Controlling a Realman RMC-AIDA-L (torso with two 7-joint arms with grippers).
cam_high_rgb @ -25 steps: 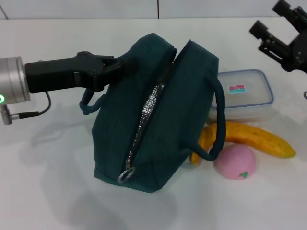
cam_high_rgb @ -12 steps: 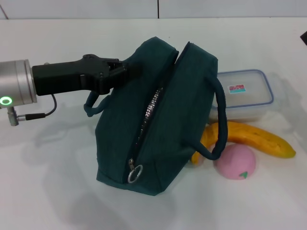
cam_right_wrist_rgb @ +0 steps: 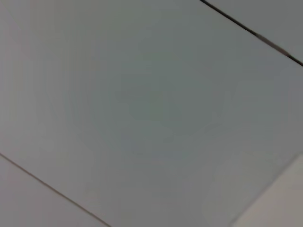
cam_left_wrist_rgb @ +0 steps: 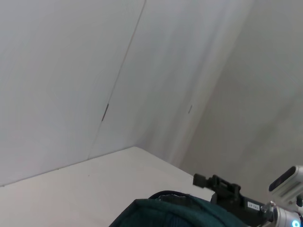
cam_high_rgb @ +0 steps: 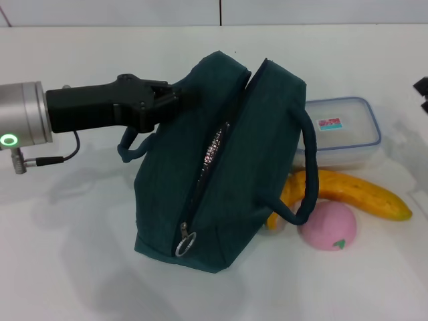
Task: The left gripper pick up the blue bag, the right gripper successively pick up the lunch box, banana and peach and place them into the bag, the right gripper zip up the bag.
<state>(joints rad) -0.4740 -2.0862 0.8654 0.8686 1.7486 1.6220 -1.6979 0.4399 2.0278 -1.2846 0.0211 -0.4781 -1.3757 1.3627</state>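
The blue bag (cam_high_rgb: 221,167) stands in the middle of the white table, its top zipper slightly open, showing silver lining, with the ring pull (cam_high_rgb: 184,244) at the near end. My left gripper (cam_high_rgb: 171,100) comes in from the left and is shut on the bag's upper left side, above one handle (cam_high_rgb: 127,146). The bag's top also shows in the left wrist view (cam_left_wrist_rgb: 175,213). The lunch box (cam_high_rgb: 344,132), banana (cam_high_rgb: 354,192) and peach (cam_high_rgb: 328,226) lie right of the bag. Only a black tip of my right gripper (cam_high_rgb: 422,88) shows at the right edge; it also shows in the left wrist view (cam_left_wrist_rgb: 215,182).
The bag's second handle (cam_high_rgb: 304,174) hangs over the banana's near end. The table's far edge (cam_high_rgb: 134,25) meets a grey wall. The right wrist view shows only grey wall panels and a bit of the table.
My left gripper and the bag have shifted slightly right and the zipper gap has narrowed. My right gripper has withdrawn from the upper right to the frame's edge.
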